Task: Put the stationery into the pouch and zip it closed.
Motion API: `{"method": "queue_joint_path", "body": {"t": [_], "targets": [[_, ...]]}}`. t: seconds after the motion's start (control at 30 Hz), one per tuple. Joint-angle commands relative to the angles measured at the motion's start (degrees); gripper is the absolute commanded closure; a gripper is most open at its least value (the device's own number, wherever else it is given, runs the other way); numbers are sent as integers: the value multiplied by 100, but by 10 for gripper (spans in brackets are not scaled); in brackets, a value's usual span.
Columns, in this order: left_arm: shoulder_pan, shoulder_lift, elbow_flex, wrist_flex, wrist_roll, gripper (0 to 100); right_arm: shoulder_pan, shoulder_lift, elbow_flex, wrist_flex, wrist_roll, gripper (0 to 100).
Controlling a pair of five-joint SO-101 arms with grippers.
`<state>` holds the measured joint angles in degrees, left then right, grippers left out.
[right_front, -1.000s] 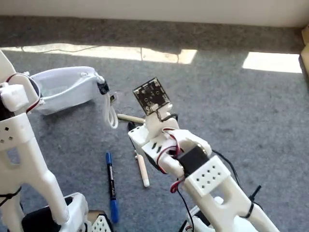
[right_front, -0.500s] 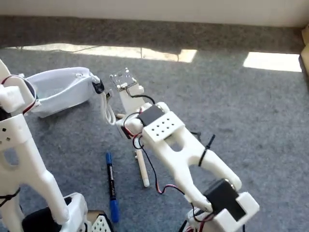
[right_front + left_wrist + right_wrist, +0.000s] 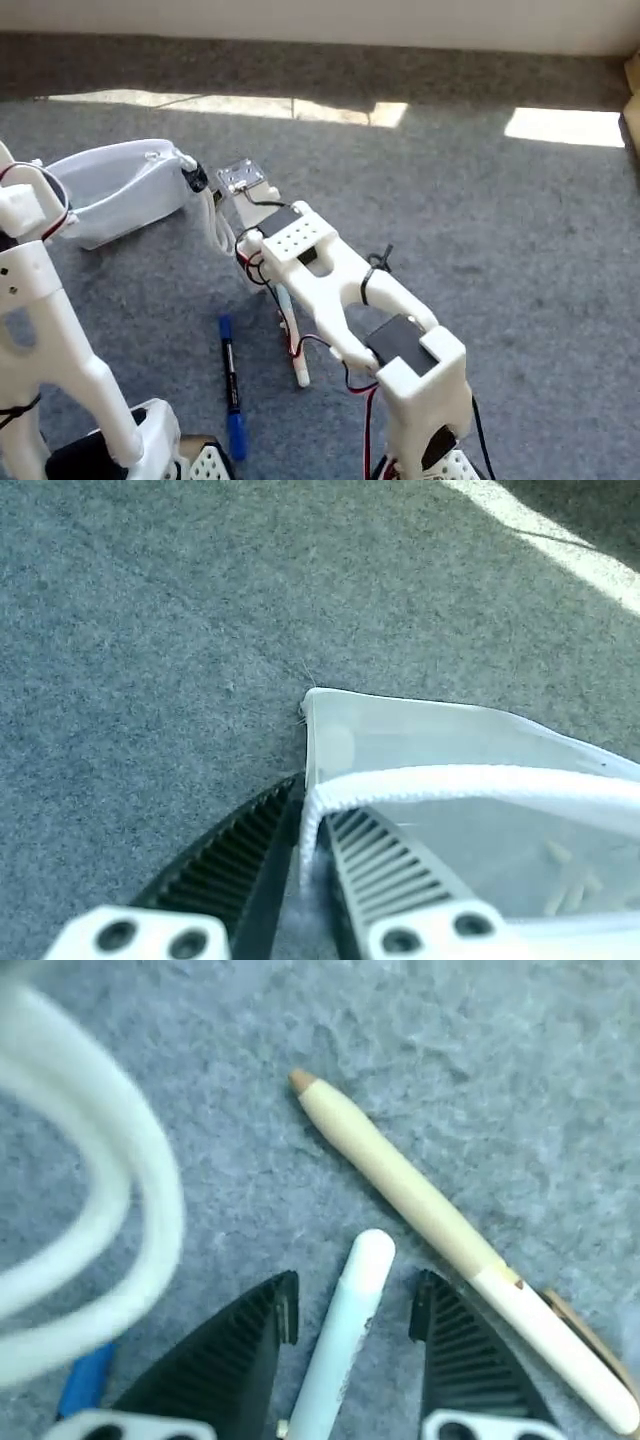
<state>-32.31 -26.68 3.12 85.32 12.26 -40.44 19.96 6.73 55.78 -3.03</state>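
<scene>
Two white arms rise from the near edge of the grey, carpet-like surface (image 3: 520,260), the left arm (image 3: 45,330) at one side and the right arm (image 3: 340,285) stretched away from its base toward the middle. Nearest on the surface lies a blue pen (image 3: 231,385), pointing roughly away from the arm bases, and just beside it, apart from it, a white pen (image 3: 296,355) whose far end runs under the right arm. The right gripper (image 3: 355,1290) hangs low over that far end with its jaws apart, one on each side of the white pen and a gap of carpet showing on both sides. Just beyond the pen's tip a cream pen (image 3: 420,1200) lies slantwise, not touching it. A white cord loop (image 3: 222,230) curls beside the right wrist, at the near end of the pouch (image 3: 120,185). The pouch, translucent white, lies farther off with its mouth open; the left gripper (image 3: 305,790) is clamped on the zip edge at its end. Behind the pouch the surface carries bright sunlight patches (image 3: 560,128), then a darker shaded strip, and farthest off stands a pale wall (image 3: 320,18).
</scene>
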Motion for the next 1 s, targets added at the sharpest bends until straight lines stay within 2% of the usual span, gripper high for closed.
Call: {"method": "queue_joint_path", "body": {"t": [0.0, 0.4, 0.7, 0.97], "targets": [[-48, -198, -31, -158, 35, 993, 66, 48, -409, 40, -53, 819], [-40, -198, -31, -158, 35, 993, 66, 251, -418, 48, -18, 993], [-31, -198, -66, -158, 105, 993, 84, -268, -435, 857, -18, 994], [514, -198, -92, -158, 255, 993, 514, -1684, 4, 1103, -53, 994]]}}
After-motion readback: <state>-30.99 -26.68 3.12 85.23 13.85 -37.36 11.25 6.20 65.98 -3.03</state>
